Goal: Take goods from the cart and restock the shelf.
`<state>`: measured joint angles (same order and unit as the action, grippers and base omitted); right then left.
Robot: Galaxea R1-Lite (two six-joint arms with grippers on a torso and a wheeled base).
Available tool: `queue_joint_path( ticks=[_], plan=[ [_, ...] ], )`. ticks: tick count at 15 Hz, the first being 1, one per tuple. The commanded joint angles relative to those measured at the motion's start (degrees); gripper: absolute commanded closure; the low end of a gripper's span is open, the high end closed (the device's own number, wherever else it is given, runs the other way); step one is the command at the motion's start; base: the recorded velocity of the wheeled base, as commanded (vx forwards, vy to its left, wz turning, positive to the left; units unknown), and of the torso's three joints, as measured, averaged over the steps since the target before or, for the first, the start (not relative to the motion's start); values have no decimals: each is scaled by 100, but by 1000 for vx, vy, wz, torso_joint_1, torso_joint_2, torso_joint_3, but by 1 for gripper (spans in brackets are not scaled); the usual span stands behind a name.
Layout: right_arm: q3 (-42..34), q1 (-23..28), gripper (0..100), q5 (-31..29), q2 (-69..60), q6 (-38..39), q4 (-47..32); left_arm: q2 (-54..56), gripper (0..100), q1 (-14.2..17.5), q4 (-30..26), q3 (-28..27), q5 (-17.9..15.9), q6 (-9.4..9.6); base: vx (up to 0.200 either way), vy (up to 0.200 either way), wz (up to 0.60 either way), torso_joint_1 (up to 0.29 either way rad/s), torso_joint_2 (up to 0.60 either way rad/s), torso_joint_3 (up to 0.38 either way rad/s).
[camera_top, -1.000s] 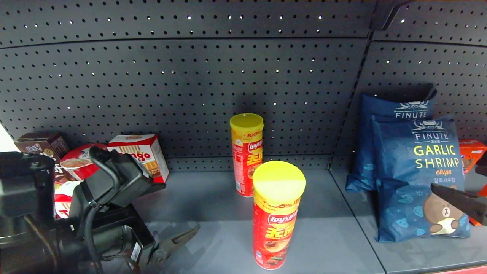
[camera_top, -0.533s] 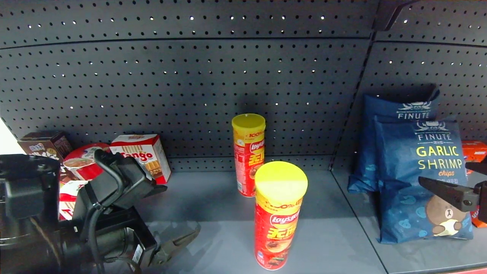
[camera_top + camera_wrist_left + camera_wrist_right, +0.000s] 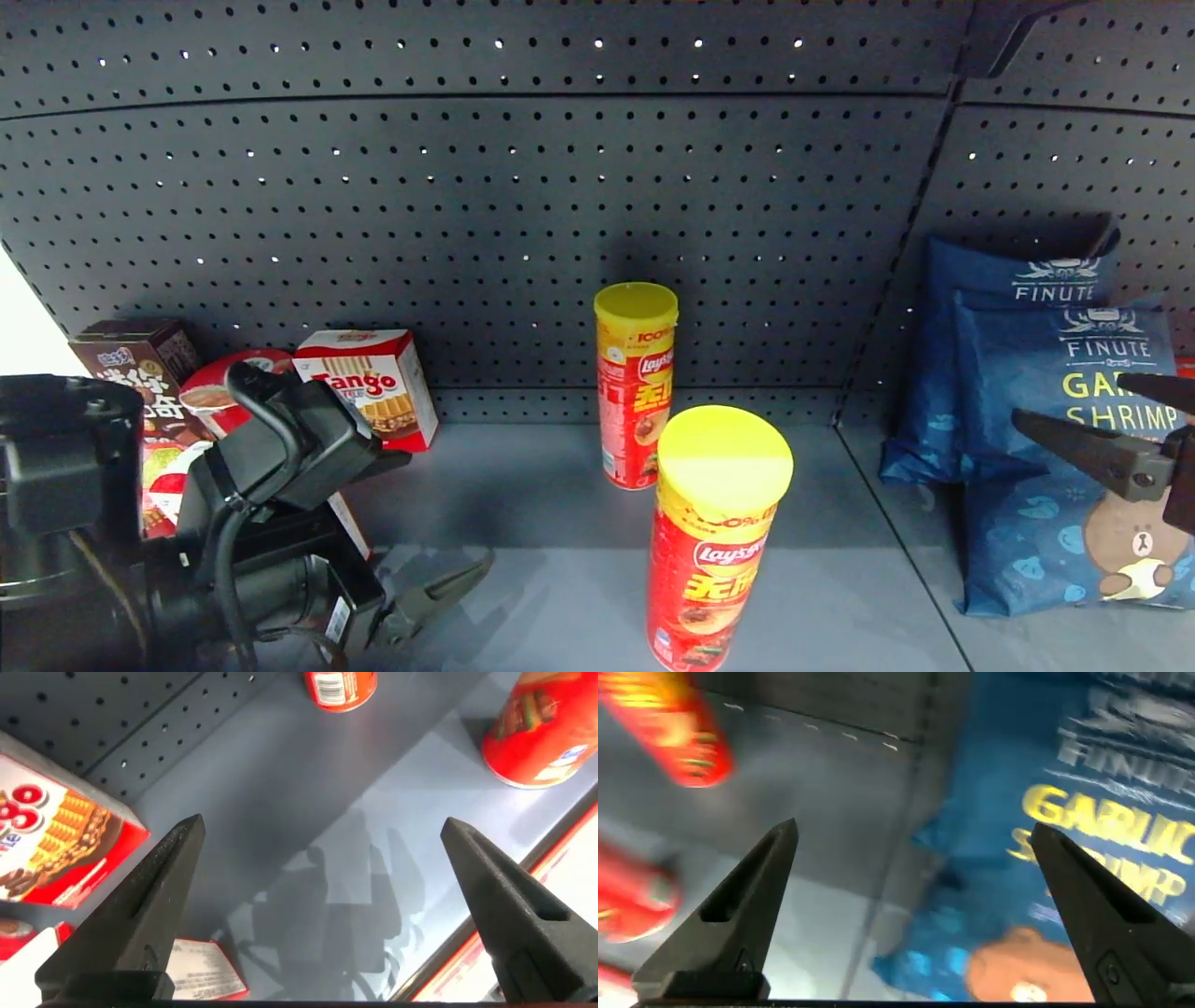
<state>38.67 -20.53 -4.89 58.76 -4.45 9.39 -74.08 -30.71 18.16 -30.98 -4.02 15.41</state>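
Two red chip cans with yellow lids stand upright on the grey shelf [image 3: 541, 485]: the front can [image 3: 717, 551] near the edge, the back can [image 3: 637, 387] by the pegboard. My left gripper [image 3: 446, 583] is low at the shelf's front left, open and empty; in the left wrist view [image 3: 318, 915] both cans' bases [image 3: 542, 728] lie beyond its fingers. My right gripper [image 3: 1116, 429] hangs open and empty in front of the blue chip bags [image 3: 1027, 411]; in the right wrist view [image 3: 915, 915] a blue bag [image 3: 1083, 859] lies past its fingers.
A wafer box [image 3: 373, 385], a red bowl pack [image 3: 224, 397] and a brown box [image 3: 140, 359] crowd the shelf's left end. The perforated back panel [image 3: 467, 215] closes the rear. Bare shelf lies between the wafer box and the cans.
The head camera has turned, so everything sits further right in the picture. My right gripper has moved level in front of the blue bags and is now by the lettering. The left arm stays put.
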Motion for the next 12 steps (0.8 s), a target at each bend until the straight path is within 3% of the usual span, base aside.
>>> queue_joint_path(
  ticks=[1,6,12],
  plan=[
    [-272,-162,0,93,83,-12,204,8,0,-5,12,13,-2,6,0,0,0,0,0,0],
    [-298,-1173,0,93,663,-38,283,25,0,-14,12,30,-2,6,0,0,0,0,0,0],
    [-422,-1586,0,76,1261,-30,318,-98,0,-14,12,4,-11,15,0,0,0,0,0,0]
  ],
)
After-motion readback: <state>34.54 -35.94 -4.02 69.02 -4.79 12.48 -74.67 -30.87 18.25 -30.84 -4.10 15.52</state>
